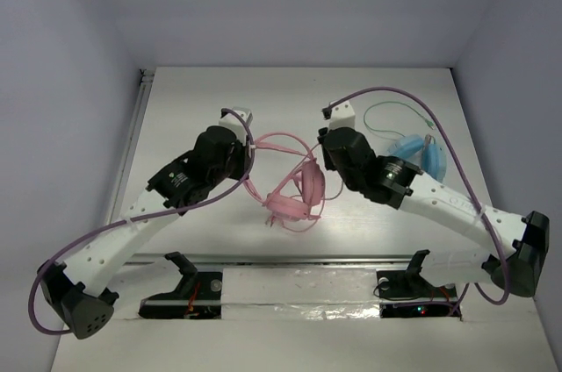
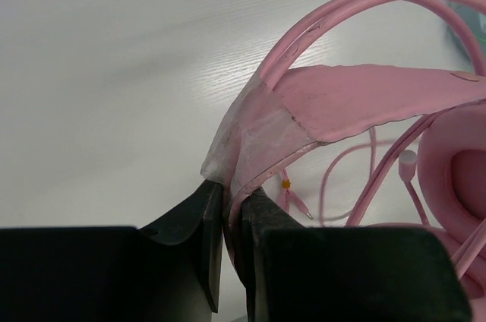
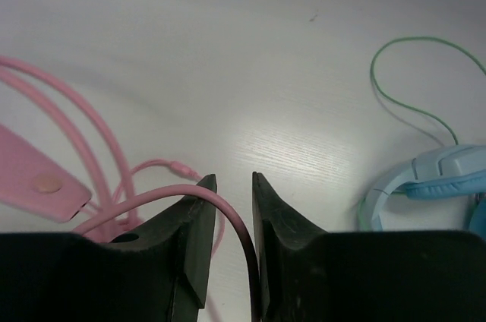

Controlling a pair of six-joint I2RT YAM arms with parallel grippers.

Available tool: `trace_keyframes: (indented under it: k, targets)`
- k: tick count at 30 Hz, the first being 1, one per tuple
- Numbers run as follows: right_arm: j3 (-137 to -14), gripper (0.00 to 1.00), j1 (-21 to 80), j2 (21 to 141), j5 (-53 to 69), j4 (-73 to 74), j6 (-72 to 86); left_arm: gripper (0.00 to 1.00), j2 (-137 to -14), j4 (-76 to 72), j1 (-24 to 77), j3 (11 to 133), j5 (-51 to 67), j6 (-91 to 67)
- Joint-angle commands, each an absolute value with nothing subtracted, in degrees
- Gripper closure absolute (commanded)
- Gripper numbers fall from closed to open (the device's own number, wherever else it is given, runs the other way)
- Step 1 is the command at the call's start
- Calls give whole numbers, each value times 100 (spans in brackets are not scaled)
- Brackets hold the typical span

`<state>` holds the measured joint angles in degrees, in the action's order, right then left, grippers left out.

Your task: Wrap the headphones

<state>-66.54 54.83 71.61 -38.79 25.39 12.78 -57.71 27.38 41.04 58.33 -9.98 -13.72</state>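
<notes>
Scene: a white counter (image 1: 189, 104) with two arms reaching in from the near edge towards its middle.
Task thing: the pink headphones (image 1: 297, 192) hang above the counter's middle, between the two arms, ear cups towards the near side.
Left gripper: the left gripper (image 2: 231, 212) is pressed together on the pink headphones, pinching one end of the headband (image 2: 364, 105) where a clear, crinkled film covers it.
Headband: a flat pink strip with thin pink tubes arching above it. It rises from the left gripper and curves away to the right in the left wrist view.
Ear cup: one padded pink ear cup (image 2: 452, 166) sits at the right edge of the left wrist view, beyond the headband.
Right gripper: the right gripper (image 3: 234, 185) has its fingers spread a little, with a clear gap between them.
Pink cable: the pink cable (image 3: 171, 187) arcs over the right gripper's left finger and drops into the gap. It lies against the inner side and is not squeezed.
Cable loops: more loops of it lie on the counter to the left of the right gripper.
Other headphones: light blue headphones (image 1: 420, 154) lie on the counter beside the right arm, apart from the pink pair.
Green cable: a thin green cable (image 3: 372, 75) loops away from the light blue headphones over the counter.
</notes>
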Motion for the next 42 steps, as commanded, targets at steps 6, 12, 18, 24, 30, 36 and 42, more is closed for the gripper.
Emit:
trace_keyframes:
  k: [6,12,18,24,30,36,42]
  targets:
    - [-6109,68,5046,6715,-3588,1320,1617,100,-5282,2435,3692,6161,261,-1371]
    - [-5371,69,4711,6513,-2137,100,1872,100,-5124,2198,3209,6196,1403,-1450]
    - [-4387,73,4658,6091,-1346,-1288,2372,100,-4983,1803,2462,6284,1897,-1774]
    - [-3253,67,4658,6081,-476,-3169,2785,100,-5053,1214,2320,6451,2302,-2223]
    - [-3235,62,4658,6872,-61,-4050,2734,100,-5176,721,2320,6740,2409,-2865]
    - [-3252,56,4535,7452,-27,-4771,2698,100,-5422,580,2268,7259,2576,-3234]
    - [-3252,57,4535,8235,465,-5484,2918,100,-5528,291,2215,7488,2426,-3681]
